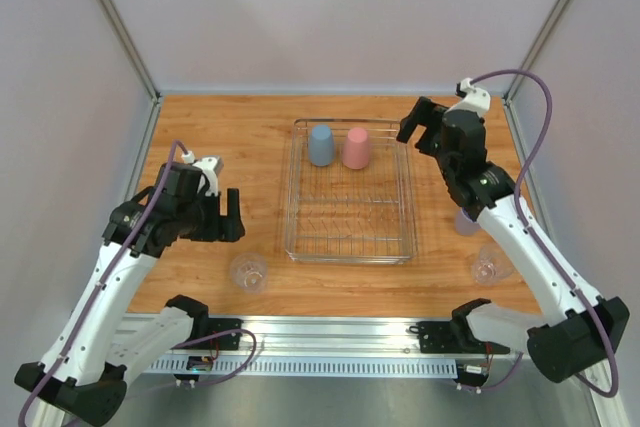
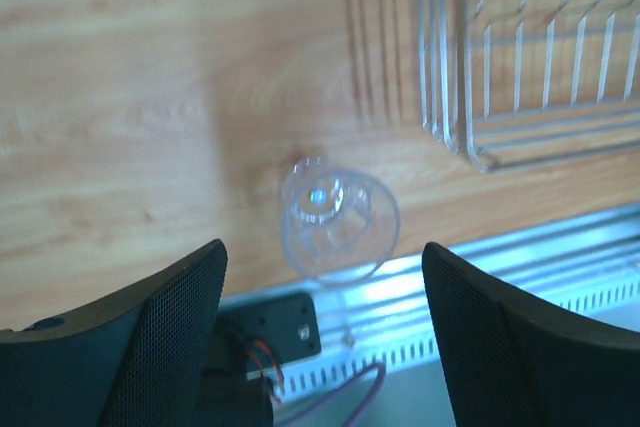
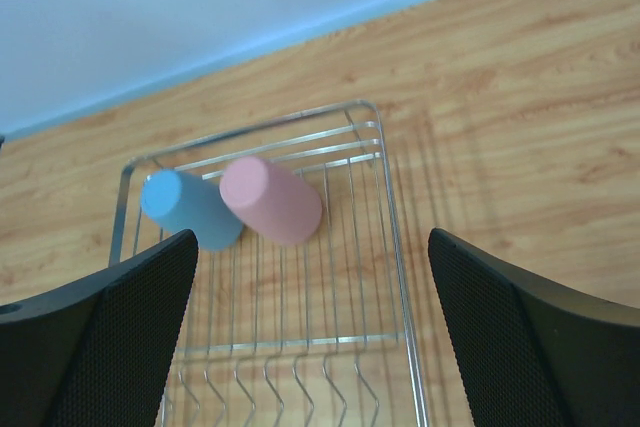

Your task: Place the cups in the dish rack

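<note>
The silver wire dish rack [image 1: 409,209] sits mid-table. A blue cup [image 1: 320,144] and a pink cup [image 1: 357,147] stand upside down at its far end. One clear cup [image 1: 248,272] is on the table to the rack's near left. My left gripper [image 1: 227,217] hovers open above and left of it. From the left wrist, that clear cup [image 2: 338,224] shows ahead between the open fingers, untouched. My right gripper [image 1: 418,130] hangs open above the rack's far right corner, empty. A second clear cup [image 1: 487,267] and a lavender cup [image 1: 466,221], partly hidden by the right arm, stand right of the rack.
From the right wrist I see the blue cup [image 3: 190,209] and pink cup [image 3: 272,199] side by side inside the dish rack [image 3: 392,209]. The rack's near corner [image 2: 470,152] lies right of the left-hand clear cup. A metal rail [image 1: 330,332] runs along the table's near edge.
</note>
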Tool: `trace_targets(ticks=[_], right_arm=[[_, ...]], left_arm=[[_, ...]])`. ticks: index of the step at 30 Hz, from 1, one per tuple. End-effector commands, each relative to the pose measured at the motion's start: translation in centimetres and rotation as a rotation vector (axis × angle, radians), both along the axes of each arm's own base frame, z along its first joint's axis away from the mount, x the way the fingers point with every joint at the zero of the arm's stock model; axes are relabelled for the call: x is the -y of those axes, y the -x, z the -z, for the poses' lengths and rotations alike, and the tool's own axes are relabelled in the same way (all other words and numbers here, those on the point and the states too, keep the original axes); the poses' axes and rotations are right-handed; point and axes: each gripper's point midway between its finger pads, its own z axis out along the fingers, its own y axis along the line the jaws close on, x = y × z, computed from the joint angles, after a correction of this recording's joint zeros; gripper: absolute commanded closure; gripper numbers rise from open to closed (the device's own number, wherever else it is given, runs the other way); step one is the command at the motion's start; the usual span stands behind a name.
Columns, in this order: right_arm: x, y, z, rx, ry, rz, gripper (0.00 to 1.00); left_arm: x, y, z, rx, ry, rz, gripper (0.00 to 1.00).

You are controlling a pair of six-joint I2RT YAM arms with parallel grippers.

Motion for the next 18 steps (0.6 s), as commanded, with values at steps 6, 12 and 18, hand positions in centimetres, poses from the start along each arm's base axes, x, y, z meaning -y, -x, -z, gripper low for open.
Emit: trace_targets(ticks=[6,12,18], right_arm=[[-1.1,5.5,5.1,-0.131,-0.099,-0.091,0.00],[-0.6,7.3,5.2,-0.133,-0.101,-0.089,0.00],[0.0,7.8,4.0,-0.098,-0.094,-0.071,0.00]], left_arm=[[-1.0,2.9,8.1,-0.225,-0.050,-0.230,0.20],[-1.6,2.1,8.9,-0.246,-0.093,-0.352,0.27],[-0.2,2.1,12.5,-0.281,-0.106,-0.379,0.30]])
